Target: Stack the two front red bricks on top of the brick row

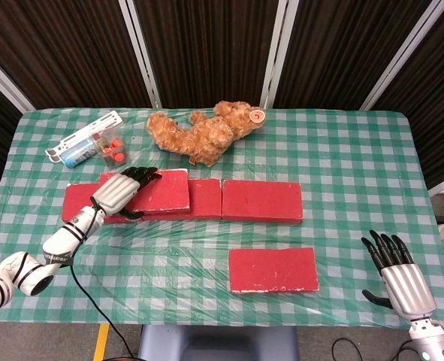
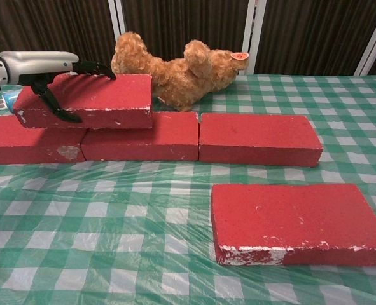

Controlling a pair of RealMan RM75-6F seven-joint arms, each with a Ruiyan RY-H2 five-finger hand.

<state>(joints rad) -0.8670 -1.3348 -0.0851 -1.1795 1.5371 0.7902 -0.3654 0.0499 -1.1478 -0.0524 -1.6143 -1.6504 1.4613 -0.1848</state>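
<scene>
My left hand [image 1: 124, 192] [image 2: 54, 70] grips a red brick [image 1: 161, 191] [image 2: 95, 100] by its left end. That brick lies over the joint between the left brick [image 1: 77, 201] [image 2: 22, 141] and the middle brick [image 1: 205, 198] [image 2: 153, 136] of the row; whether it rests on them or hangs just above, I cannot tell. The row's right brick [image 1: 261, 200] [image 2: 259, 138] is bare on top. The other front red brick [image 1: 273, 268] [image 2: 299, 222] lies flat on the table near the front. My right hand [image 1: 397, 274] hovers open at the front right corner, apart from that brick.
A brown teddy bear [image 1: 203, 131] [image 2: 175, 67] lies behind the row. A tube and a clear box of orange caps [image 1: 94, 147] [image 2: 63, 86] sit at the back left. The green checked tablecloth [image 1: 342, 165] is covered in clear plastic.
</scene>
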